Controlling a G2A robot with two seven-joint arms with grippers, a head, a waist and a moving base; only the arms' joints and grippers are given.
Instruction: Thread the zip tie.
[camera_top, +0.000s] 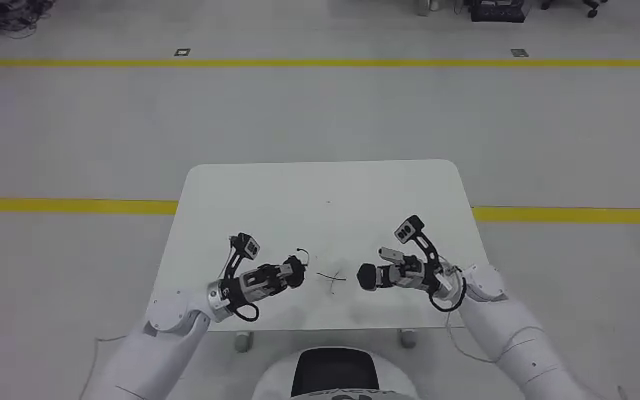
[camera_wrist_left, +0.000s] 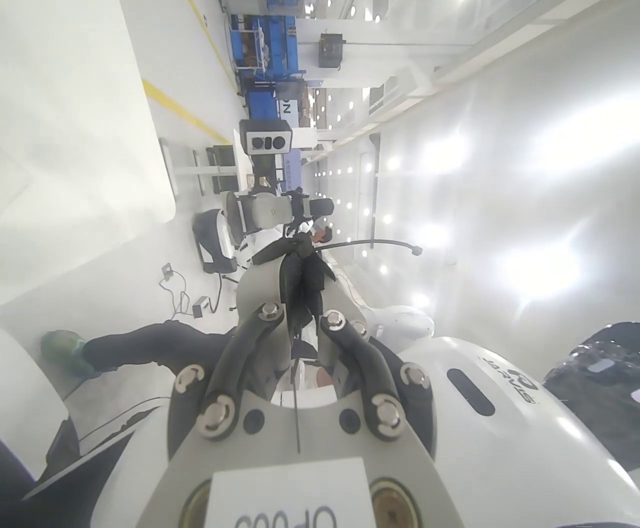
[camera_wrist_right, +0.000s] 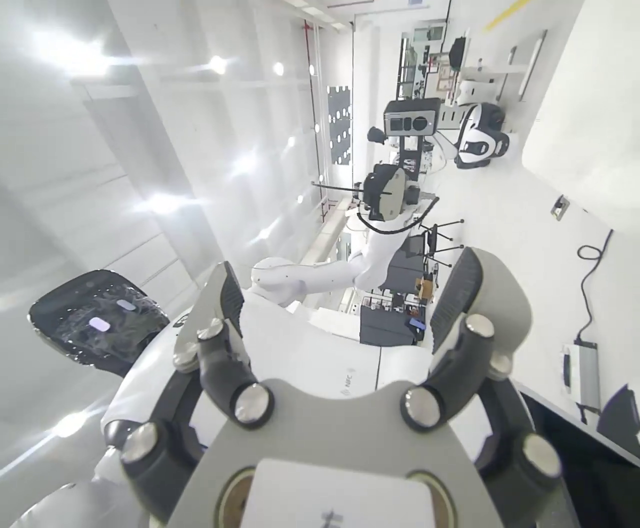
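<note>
Top view, table: a white rectangular tabletop with rounded corners (camera_top: 320, 195) stands on a pale floor.
Top view, left gripper: the left gripper (camera_top: 296, 270) hangs over the near part of the tabletop and points toward the other arm.
Top view, zip tie: a thin black plastic zip tie (camera_top: 301, 253) curls up from the left gripper's tip, off the table surface.
Top view, right gripper: the right gripper (camera_top: 366, 276) faces the left one, near it but not touching.
Top view, marks: thin dark crossed lines (camera_top: 330, 277) lie on the tabletop between the two grippers. I cannot tell what they are.

Left wrist view, left gripper: the left gripper (camera_wrist_left: 300, 250) is clenched on the zip tie, its black pads pressed together.
Left wrist view, zip tie: the zip tie (camera_wrist_left: 370, 242) leaves the fingertips in a shallow arc and ends in a small square head. Its thin tail runs back between the fingers over the grey palm plate.
Left wrist view, right gripper: the right gripper (camera_wrist_left: 322, 206) sits farther off, just beyond the pinched tips.
Left wrist view, table: the tabletop (camera_wrist_left: 75, 125) lies to one side.

Right wrist view, right gripper: the right gripper (camera_wrist_right: 345, 267) is released, its two ribbed fingers (camera_wrist_right: 462, 285) spread wide.
Right wrist view, left gripper: the left gripper (camera_wrist_right: 382, 192) shows farther off, end on.
Right wrist view, zip tie: the zip tie (camera_wrist_right: 335, 186) sticks out sideways from the left gripper as a thin straight line.
</note>
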